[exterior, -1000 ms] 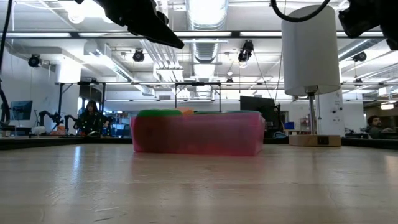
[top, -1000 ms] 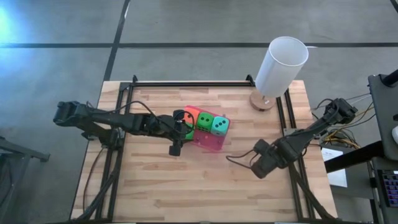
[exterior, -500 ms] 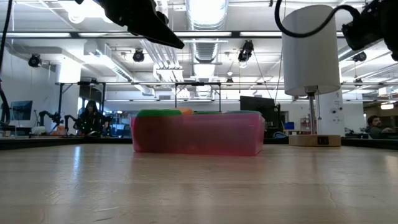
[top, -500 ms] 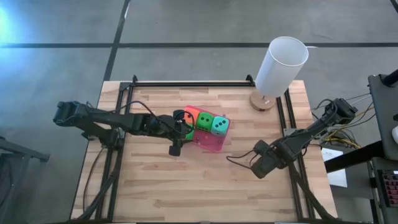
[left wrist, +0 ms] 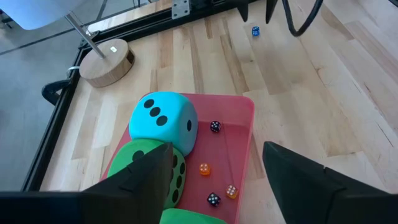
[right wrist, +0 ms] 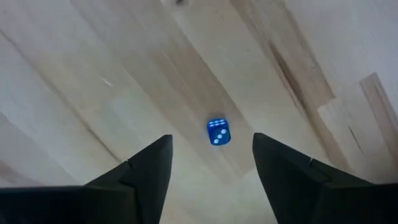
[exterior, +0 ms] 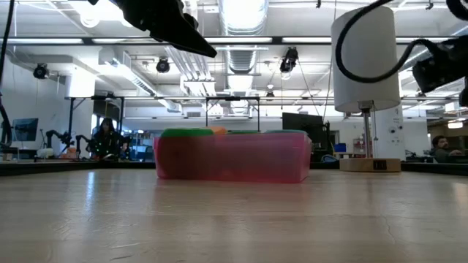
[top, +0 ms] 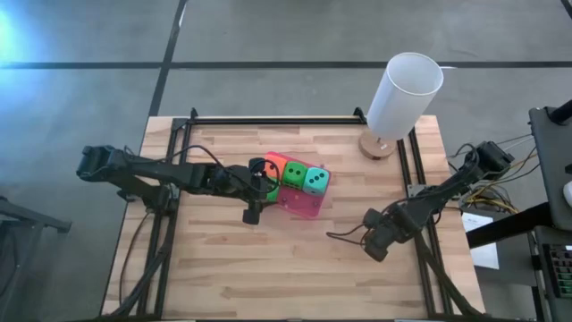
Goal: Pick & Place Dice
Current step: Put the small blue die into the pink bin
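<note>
A shallow pink tray (top: 302, 202) (exterior: 230, 155) holds the big dice. The orange die (top: 275, 164), a green die (top: 293, 175) (left wrist: 163, 175) and the teal die (top: 315, 181) (left wrist: 163, 121) sit in a row on its floor. The second green die (left wrist: 186, 218) is mostly hidden under my left gripper (top: 261, 195) (left wrist: 216, 148). That gripper hovers open above the tray's left end. My right gripper (top: 375, 243) (right wrist: 211, 138) points down, open, with a finger on each side of a tiny blue die (right wrist: 217, 132) lying on the table, touching nothing.
Several tiny dice (left wrist: 215, 126) lie loose on the tray floor. A tall white cylinder (top: 404, 94) (exterior: 365, 58) stands on a round wooden base (top: 377, 146) at the far right corner. Black rails (top: 170, 170) run along the table's left, far and right edges. Bare wood lies near the tray.
My right gripper has come down toward the table and tipped to point more steeply down over the tiny blue die. My left arm and the dice in the tray have kept still.
</note>
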`<state>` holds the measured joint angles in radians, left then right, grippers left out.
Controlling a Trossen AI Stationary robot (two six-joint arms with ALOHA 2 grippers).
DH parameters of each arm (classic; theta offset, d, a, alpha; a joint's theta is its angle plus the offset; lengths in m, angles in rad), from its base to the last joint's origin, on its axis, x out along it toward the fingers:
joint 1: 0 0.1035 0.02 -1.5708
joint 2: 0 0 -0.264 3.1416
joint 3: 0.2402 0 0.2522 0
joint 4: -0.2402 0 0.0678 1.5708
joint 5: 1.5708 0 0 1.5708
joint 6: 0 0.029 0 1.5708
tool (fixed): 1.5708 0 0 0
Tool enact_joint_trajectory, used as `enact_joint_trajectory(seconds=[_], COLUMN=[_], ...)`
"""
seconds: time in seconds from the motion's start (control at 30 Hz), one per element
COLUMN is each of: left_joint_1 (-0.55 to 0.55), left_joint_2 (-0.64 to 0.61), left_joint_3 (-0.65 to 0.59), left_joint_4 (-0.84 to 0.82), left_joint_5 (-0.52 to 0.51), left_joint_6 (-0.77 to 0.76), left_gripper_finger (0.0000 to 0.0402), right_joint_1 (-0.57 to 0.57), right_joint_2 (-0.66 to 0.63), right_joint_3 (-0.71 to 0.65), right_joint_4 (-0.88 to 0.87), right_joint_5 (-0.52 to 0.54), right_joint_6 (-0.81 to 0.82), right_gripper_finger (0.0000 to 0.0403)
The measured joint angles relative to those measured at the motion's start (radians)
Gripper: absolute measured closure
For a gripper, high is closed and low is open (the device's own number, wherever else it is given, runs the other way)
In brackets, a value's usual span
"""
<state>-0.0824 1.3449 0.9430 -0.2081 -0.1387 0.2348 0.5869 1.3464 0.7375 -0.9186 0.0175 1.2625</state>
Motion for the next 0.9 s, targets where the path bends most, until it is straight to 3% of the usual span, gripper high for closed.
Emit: enact_joint_trajectory(seconds=[0.43, 0.9], left_joint_1=[0.000, 0.000], left_joint_2=[0.000, 0.000], left_joint_3=[0.000, 0.000], left_joint_4=[0.000, 0.000], left_joint_5=[0.000, 0.000], left_joint_6=[0.000, 0.000], left_gripper_finger=[0.0133, 0.0129], right_joint_1=[0.000, 0.000], right_joint_2=[0.000, -0.003], right_joint_3=[-0.137, -0.172], right_joint_4=[0.152, 0.195], right_joint_5=[-0.003, -0.011], right_joint_6=[-0.066, -0.058], right_gripper_finger=[0.0152, 0.0172])
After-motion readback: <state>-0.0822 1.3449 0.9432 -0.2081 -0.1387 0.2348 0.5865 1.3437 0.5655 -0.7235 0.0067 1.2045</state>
